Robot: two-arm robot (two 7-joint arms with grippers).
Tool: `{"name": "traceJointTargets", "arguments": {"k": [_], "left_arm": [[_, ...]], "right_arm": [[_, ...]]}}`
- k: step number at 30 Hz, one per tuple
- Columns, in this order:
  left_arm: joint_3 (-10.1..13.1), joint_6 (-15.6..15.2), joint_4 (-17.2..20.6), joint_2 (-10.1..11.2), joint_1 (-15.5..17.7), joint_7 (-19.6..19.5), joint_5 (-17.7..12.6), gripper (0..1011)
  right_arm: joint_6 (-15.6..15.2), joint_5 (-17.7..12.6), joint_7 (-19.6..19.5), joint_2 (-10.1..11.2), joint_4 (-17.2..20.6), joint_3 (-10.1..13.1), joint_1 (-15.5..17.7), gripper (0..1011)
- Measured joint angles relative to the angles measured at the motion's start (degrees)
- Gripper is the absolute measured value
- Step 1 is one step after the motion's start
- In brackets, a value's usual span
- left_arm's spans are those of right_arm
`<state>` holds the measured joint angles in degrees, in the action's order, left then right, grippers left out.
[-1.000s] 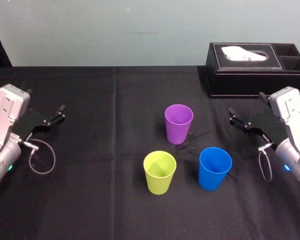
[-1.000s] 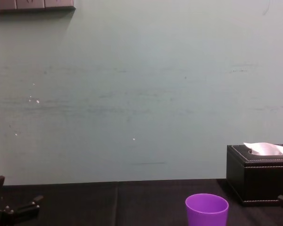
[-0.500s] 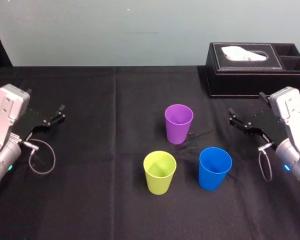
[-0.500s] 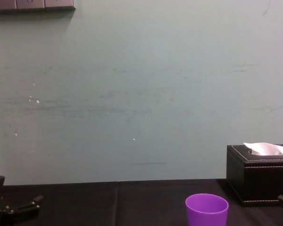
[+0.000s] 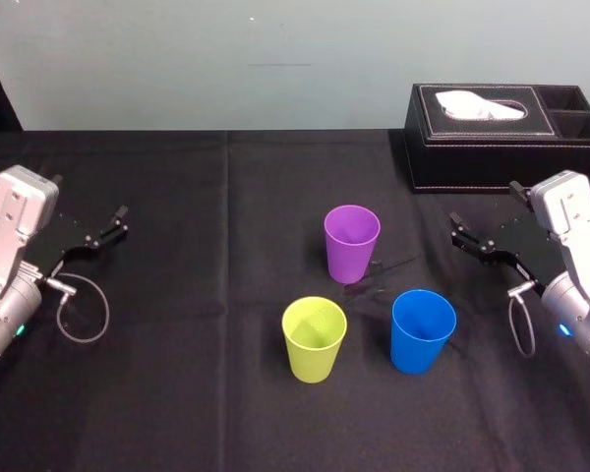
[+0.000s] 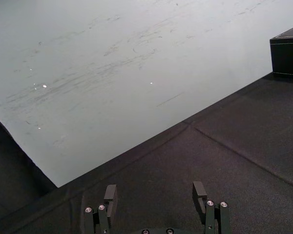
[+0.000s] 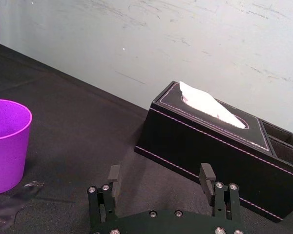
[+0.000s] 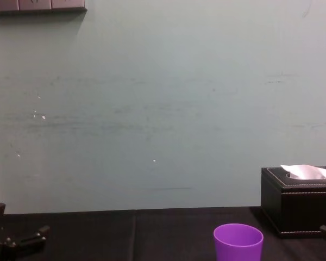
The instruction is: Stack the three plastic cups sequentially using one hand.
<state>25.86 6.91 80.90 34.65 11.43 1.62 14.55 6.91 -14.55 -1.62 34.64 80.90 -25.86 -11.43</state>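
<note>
Three cups stand upright and apart on the black cloth: a purple cup (image 5: 351, 242) (image 7: 7, 144) (image 8: 238, 242) in the middle, a yellow-green cup (image 5: 314, 337) in front of it to the left, and a blue cup (image 5: 422, 329) to the front right. My right gripper (image 5: 456, 228) (image 7: 159, 179) hovers open to the right of the purple cup, with nothing between its fingers. At the table's left side my left gripper (image 5: 120, 220) (image 6: 155, 194) is parked, open and empty.
A black tissue box (image 5: 504, 135) (image 7: 219, 145) (image 8: 299, 200) with a white tissue stands at the back right, behind my right gripper. A pale wall (image 8: 163, 103) rises behind the table's far edge.
</note>
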Motion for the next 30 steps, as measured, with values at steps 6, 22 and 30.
{"name": "traceJointTargets", "arguments": {"k": [6, 22, 30], "left_arm": [[0.00, 0.00, 0.00, 0.00, 0.00, 0.00, 0.00, 1011], [0.00, 0.00, 0.00, 0.00, 0.00, 0.00, 0.00, 1012], [0.00, 0.00, 0.00, 0.00, 0.00, 0.00, 0.00, 1011]], "right_arm": [[0.00, 0.00, 0.00, 0.00, 0.00, 0.00, 0.00, 1004], [0.00, 0.00, 0.00, 0.00, 0.00, 0.00, 0.00, 1004], [0.00, 0.00, 0.00, 0.00, 0.00, 0.00, 0.00, 1004]]}}
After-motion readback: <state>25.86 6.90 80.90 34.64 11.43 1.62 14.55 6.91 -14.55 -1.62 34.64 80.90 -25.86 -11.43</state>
